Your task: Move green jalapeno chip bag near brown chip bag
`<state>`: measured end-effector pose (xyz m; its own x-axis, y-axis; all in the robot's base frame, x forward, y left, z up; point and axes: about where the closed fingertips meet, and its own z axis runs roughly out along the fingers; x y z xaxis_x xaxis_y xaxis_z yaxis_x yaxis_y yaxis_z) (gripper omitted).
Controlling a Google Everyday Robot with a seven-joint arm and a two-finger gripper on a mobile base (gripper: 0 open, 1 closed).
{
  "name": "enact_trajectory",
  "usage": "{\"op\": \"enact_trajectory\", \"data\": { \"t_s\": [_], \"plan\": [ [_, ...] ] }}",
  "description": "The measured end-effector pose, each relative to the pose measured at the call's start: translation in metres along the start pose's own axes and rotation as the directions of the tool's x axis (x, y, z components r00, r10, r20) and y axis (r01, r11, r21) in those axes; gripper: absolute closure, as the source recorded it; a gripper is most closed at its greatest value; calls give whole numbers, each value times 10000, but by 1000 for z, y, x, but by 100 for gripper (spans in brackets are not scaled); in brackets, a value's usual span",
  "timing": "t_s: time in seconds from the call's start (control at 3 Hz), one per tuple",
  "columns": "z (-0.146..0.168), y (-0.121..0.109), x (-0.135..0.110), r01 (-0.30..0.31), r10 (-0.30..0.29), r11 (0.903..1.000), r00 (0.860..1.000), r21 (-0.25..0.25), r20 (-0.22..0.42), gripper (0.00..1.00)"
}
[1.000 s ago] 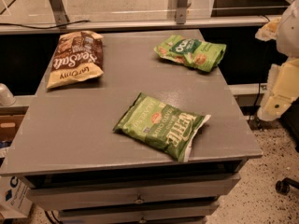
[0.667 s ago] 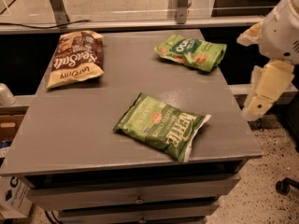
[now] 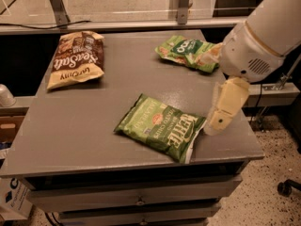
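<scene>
Green jalapeno chip bag (image 3: 160, 126) flat, beside end effector (image 3: 217, 121); brown chip bag (image 3: 75, 59) far-left.

Three chip bags lay on the one grey surface (image 3: 70, 140). One was the brown chip bag (image 3: 76, 59). Two were green: the green jalapeno chip bag (image 3: 160, 126) and a brighter green bag (image 3: 188, 53). One arm (image 3: 263, 36) was at the right, carrying one gripper (image 3: 221, 114) that hung over the surface near its right edge, just beside the green jalapeno chip bag. Under the surface I counted two drawer fronts (image 3: 94, 199), each with one knob. Behind it stood two metal posts (image 3: 57, 6). One caster wheel (image 3: 284, 187) showed on the floor at the right.
</scene>
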<state>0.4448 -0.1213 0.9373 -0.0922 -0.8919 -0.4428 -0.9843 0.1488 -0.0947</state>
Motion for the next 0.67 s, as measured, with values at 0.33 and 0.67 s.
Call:
{"op": "enact_trajectory", "data": {
  "t_s": [0.33,0.67],
  "plan": [
    [31,15,-10,-84,102,9980,9995,-627,283,0],
    [61,28,-16,-194,248,9928,9987,-1184,444,0]
  ]
}}
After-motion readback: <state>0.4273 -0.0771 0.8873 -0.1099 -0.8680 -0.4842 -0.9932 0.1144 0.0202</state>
